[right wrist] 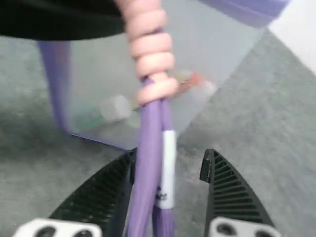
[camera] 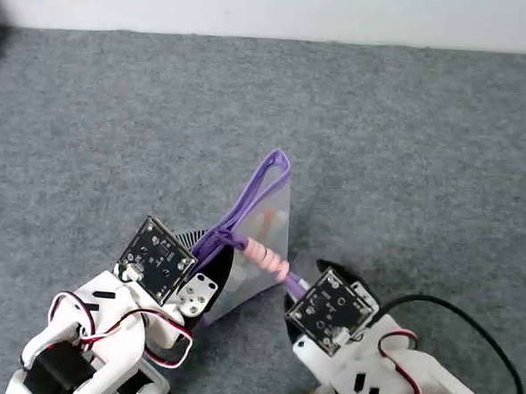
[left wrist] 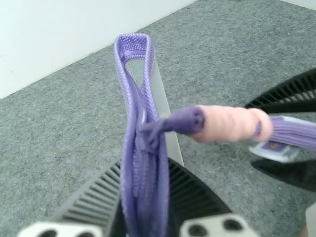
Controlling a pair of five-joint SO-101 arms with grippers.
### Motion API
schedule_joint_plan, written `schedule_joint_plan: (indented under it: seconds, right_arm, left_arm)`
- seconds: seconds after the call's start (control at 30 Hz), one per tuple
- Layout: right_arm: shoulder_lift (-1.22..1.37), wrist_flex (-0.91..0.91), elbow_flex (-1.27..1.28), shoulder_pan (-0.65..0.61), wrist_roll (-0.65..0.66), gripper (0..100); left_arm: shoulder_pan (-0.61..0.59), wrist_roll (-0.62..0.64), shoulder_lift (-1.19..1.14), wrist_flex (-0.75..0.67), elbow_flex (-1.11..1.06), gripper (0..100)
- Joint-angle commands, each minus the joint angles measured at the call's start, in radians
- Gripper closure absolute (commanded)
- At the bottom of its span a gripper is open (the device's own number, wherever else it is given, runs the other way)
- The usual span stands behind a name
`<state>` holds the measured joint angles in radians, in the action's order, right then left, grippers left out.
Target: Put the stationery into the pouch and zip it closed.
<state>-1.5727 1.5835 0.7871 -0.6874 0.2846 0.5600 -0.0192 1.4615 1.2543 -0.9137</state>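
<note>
Clear plastic pouch (camera: pixel 266 255) with purple zip band (camera: pixel 249 201), held up above centre of grey felt table (camera: pixel 428 127), stationery (right wrist: pixel 114 106) inside; left gripper (left wrist: pixel 145 200), at its 7 o'clock, pinching the band; right gripper (right wrist: pixel 168 170), at 4 o'clock, spread around purple pink-beaded pull cord (right wrist: pixel 149 74).

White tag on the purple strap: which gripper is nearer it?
Right. The right gripper straddles the white tag; the left gripper is clamped on the zipper edge of the pouch, beyond the pink beads.
</note>
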Motion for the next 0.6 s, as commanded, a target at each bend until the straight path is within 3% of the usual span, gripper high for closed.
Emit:
schedule_joint_plan:
  seconds: [0.0, 0.17, 0.37, 0.47, 0.57]
  right_arm:
    - [0.015, 0.007, -0.038, -0.068, -0.069, 81.1]
    - [0.015, -0.033, 0.009, -0.151, -0.196, 81.1]
    - [0.015, 0.044, 0.043, -0.166, -0.463, 81.1]
    - [0.015, 0.059, 0.052, -0.09, -0.6, 80.2]
    - [0.015, 0.067, 0.049, 0.001, -0.621, 71.2]
  left_arm:
    - [-0.003, -0.011, 0.003, -0.014, 0.004, 99]
    - [-0.003, -0.011, 0.003, -0.012, 0.004, 99]
    - [-0.003, -0.011, 0.003, -0.012, -0.013, 99]
    - [-0.005, -0.011, 0.005, -0.014, -0.038, 99]
    - [-0.017, 0.011, 0.005, -0.015, -0.038, 99]
